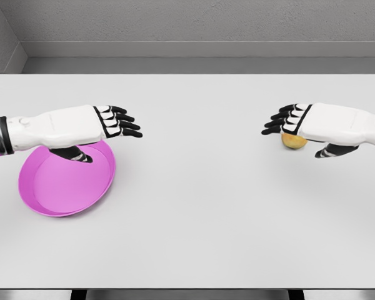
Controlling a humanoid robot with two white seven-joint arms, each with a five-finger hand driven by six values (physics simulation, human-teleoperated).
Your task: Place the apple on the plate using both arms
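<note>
Bare simulated test room, plain white worktop [194,219] filling the view, blank grey walls [206,22] behind, no furnishings

Quick count: one table [194,225], with one pink plate [56,187] sitting near its left edge and one yellowish apple [294,142] over toward the right edge, so that's two loose things total. Two robot hands too, the left hand [115,122] above the plate's far rim and the right hand [294,120] over the apple, one arm each.
</note>
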